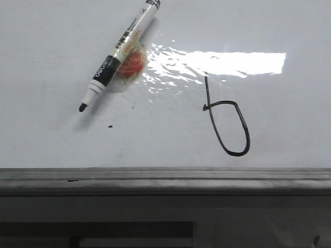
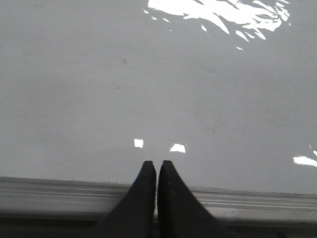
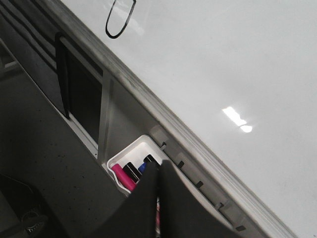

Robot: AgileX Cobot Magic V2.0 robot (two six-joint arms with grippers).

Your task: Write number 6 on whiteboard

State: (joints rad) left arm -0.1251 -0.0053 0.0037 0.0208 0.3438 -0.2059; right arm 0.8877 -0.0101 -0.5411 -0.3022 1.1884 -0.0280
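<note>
Front view, board: the whiteboard (image 1: 62, 134) fills the frame above a grey metal ledge (image 1: 165, 178); a bright glare patch sits at upper centre-right.
Front view, drawing: the number 6 (image 1: 227, 121) stands right of centre, a thin black stem dropping from the glare into a narrow loop that ends just above the ledge.
Front view, other things: a marker (image 1: 119, 54) lies slanted at upper left, uncapped tip pointing down-left, with an orange-red lump under clear tape (image 1: 132, 63) touching its barrel; a tiny black dot (image 1: 110, 126) lies below the tip. Nothing covers the drawing, and no arm shows here.
Left wrist view, jaws: the left gripper (image 2: 157, 166) has its dark fingers pressed together with only a hairline gap, holding nothing, at bottom centre over the ledge and the board's lower edge.
Left wrist view, surroundings: bare glossy board with glare at upper right; neither drawing nor marker appears.
Right wrist view, jaws: the right gripper (image 3: 158, 168) is likewise closed tight and empty, at bottom centre.
Right wrist view, only here: a white tray (image 3: 126, 156) below the ledge holds a pink marker (image 3: 121, 177) and dark-capped ones; just the loop of the drawing shows at upper left.
</note>
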